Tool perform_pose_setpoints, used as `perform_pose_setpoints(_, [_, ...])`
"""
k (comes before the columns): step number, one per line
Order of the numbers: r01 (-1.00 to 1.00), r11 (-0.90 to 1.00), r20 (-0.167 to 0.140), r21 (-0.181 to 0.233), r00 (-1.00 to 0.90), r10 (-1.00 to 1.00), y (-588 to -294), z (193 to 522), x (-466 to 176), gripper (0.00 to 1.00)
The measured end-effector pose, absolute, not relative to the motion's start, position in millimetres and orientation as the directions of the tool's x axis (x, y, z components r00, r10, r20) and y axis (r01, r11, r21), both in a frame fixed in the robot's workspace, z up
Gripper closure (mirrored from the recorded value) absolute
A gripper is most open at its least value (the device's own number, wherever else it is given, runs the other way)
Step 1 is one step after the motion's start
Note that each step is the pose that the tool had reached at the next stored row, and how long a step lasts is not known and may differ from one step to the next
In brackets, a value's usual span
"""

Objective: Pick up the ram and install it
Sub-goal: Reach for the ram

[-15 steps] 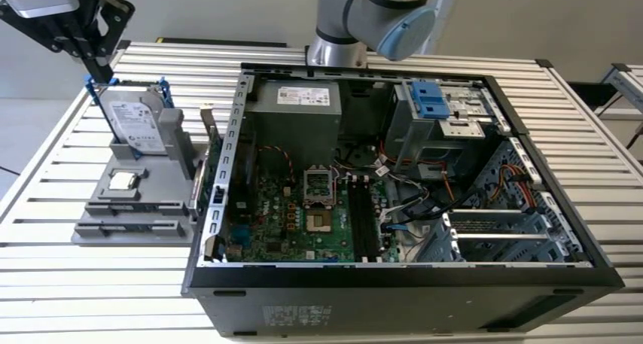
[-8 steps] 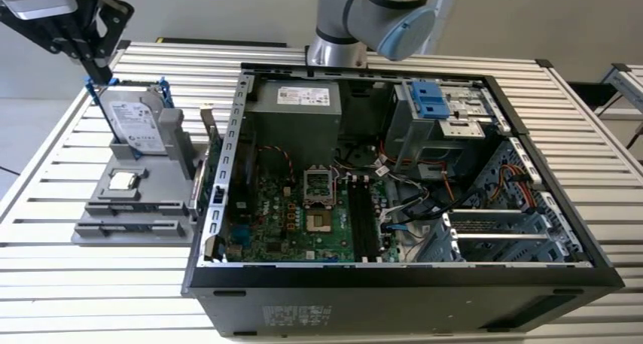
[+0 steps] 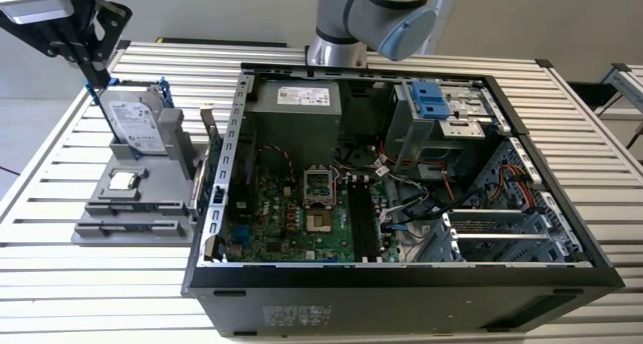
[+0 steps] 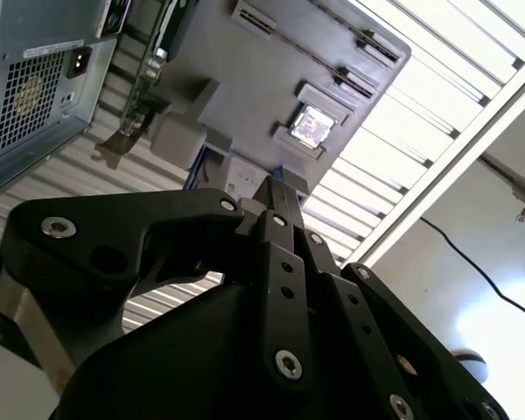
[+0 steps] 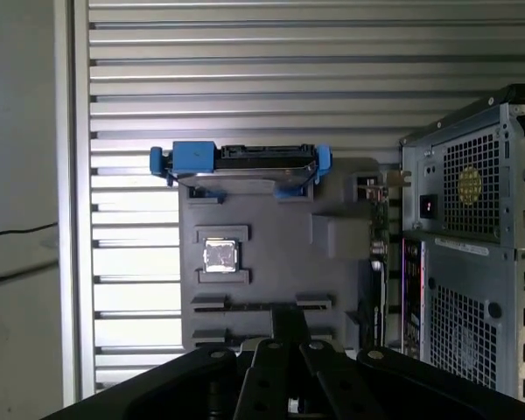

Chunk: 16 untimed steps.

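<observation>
My black gripper (image 3: 104, 80) hangs shut above the grey parts holder (image 3: 150, 208) at the exterior view's left, touching nothing. In both wrist views its fingertips (image 4: 276, 185) meet in a narrow point (image 5: 289, 317). I cannot tell whether there is ram in either of the holder's two long slots. The open computer case (image 3: 402, 306) lies to the holder's right, its green motherboard (image 3: 301, 223) and black memory slots (image 3: 362, 216) facing up.
A silver hard drive with blue rails (image 3: 135, 118) stands upright at the holder's back, close under the gripper. A square processor chip (image 3: 123, 181) lies in its pocket. A thin green card (image 5: 378, 219) stands between holder and case. The arm's base (image 3: 342, 28) is behind the case.
</observation>
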<state>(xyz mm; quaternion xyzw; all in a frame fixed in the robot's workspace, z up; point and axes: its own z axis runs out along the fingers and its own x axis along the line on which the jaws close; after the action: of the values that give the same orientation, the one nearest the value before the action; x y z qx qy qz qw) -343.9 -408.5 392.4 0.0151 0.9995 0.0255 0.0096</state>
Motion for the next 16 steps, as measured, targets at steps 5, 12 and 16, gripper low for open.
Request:
perform_pose_setpoints(5, [0.030, 0.998, -0.018, 0.051, -0.999, 0.031, -413.7, 392.4, -343.9, 1.00])
perform_pose_setpoints(12, [0.030, 0.998, -0.018, 0.051, -0.999, 0.031, -420.9, 392.4, -344.1, 1.00])
perform_pose_setpoints(16, [0.030, 0.998, -0.018, 0.051, -0.999, 0.031, -424.8, 392.2, -344.4, 1.00])
